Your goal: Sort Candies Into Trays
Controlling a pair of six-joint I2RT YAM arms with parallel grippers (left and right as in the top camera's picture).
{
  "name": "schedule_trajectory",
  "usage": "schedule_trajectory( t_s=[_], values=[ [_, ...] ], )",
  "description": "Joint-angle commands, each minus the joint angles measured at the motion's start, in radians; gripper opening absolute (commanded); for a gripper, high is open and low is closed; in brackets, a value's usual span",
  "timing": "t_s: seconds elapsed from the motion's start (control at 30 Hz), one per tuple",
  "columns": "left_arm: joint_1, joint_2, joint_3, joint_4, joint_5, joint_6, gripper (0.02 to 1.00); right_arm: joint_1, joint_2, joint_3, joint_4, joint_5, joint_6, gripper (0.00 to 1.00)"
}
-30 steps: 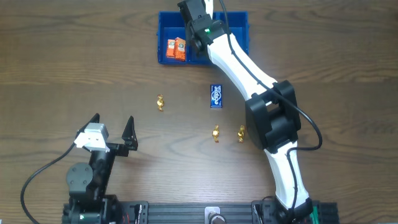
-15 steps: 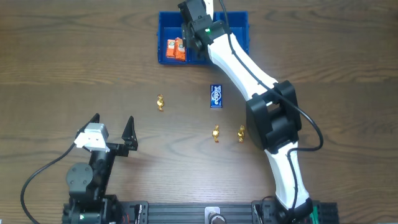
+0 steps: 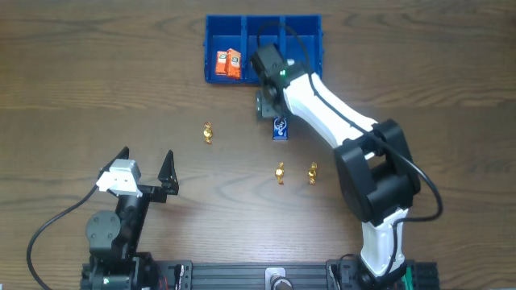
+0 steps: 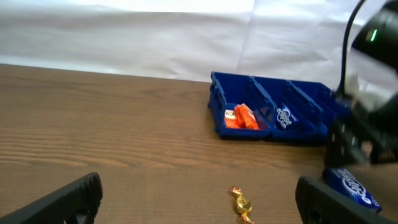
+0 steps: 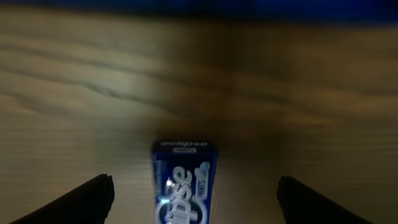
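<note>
Hovering over the blue pack (image 3: 280, 127), the right tool (image 5: 194, 183) gapes wide (left tool (image 3: 147, 153) also wide).

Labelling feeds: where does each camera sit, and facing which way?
Top view: fixed overhead, facing down on the table; left arm and right arm show.
Left wrist view: low on the left arm, facing the blue tray; own jaws show.
Right wrist view: facing down at the blue pack; own jaws show.
Shared: blue pack, all three.
</note>
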Motion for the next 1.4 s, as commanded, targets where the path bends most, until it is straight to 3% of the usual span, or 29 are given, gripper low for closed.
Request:
schedule_trajectory(
  t_s=[0.03, 0.17, 0.23, 0.63, 0.73, 0.9, 1.0, 1.23, 1.4],
  values=[
    [0.005, -0.005, -0.02, -0.031, 0.021, 0.011, 0.998, -0.005, 0.008, -0.1, 0.057, -0.042, 0.065, 0.869],
    [0.005, -0.005, -0.02, -0.031, 0.021, 0.011, 0.998, -0.003, 0.033, -0.11, 0.065, -0.06, 0.083, 0.855],
    [0.005, -0.005, -0.02, -0.031, 0.021, 0.011, 0.998, -0.003, 0.048, -0.113, 0.073, -0.073, 0.083, 0.792],
    [0.005, -0.005, -0.02, -0.031, 0.021, 0.011, 0.998, 0.002, 0.054, -0.113, 0.076, -0.095, 0.086, 0.253],
    [0.005, -0.005, -0.02, -0.031, 0.021, 0.011, 0.998, 0.024, 0.019, -0.111, 0.079, -0.09, 0.082, 0.229],
    [0.005, -0.005, -0.02, -0.031, 0.021, 0.011, 0.996, 0.068, -0.17, -0.046, 0.052, 0.026, 0.075, 0.215],
    [0.005, -0.005, -0.02, -0.031, 0.021, 0.011, 0.998, 0.062, -0.196, 0.122, -0.04, 0.043, -0.003, 0.215],
    [0.005, -0.005, -0.02, -0.031, 0.021, 0.011, 0.998, -0.001, 0.01, 0.608, -0.206, 0.08, -0.103, 0.215],
    [0.005, -0.005, -0.02, -0.031, 0.021, 0.011, 0.998, -0.026, 0.198, 0.817, -0.204, 0.082, -0.127, 0.222]
  ],
)
